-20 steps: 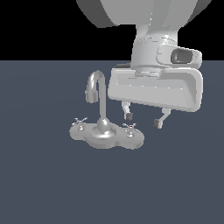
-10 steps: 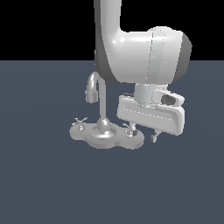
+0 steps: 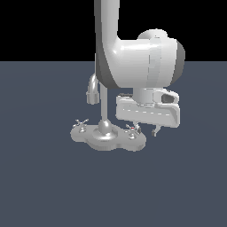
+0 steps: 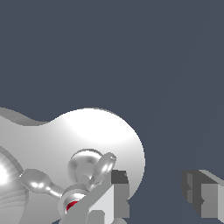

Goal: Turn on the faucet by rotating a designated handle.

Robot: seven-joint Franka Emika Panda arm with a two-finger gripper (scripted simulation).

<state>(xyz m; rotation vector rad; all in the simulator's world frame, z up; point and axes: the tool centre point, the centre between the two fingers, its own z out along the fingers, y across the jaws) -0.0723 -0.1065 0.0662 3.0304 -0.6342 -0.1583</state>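
The silver faucet (image 3: 103, 126) stands on its lobed base (image 3: 95, 138) with a gooseneck spout (image 3: 93, 92). A plain cross knob (image 3: 80, 123) is on the exterior view's left. The handle (image 3: 131, 129) with the red mark is on the right. My gripper (image 3: 145, 130) is open and low beside that handle, mostly on its right side. In the wrist view one finger (image 4: 110, 197) is right against the handle (image 4: 87, 179), whose red mark shows; the other finger (image 4: 203, 192) hangs off the base (image 4: 105, 131) over the floor. The gripper (image 4: 155, 192) holds nothing.
The arm's white wrist body (image 3: 146, 111) hangs just above the handle. A flat dark grey floor (image 3: 177, 186) surrounds the faucet.
The wrist has turned and the gripper has dropped and shifted toward the exterior view's left, from above the base down to the red-marked handle's level. The faucet has not moved.
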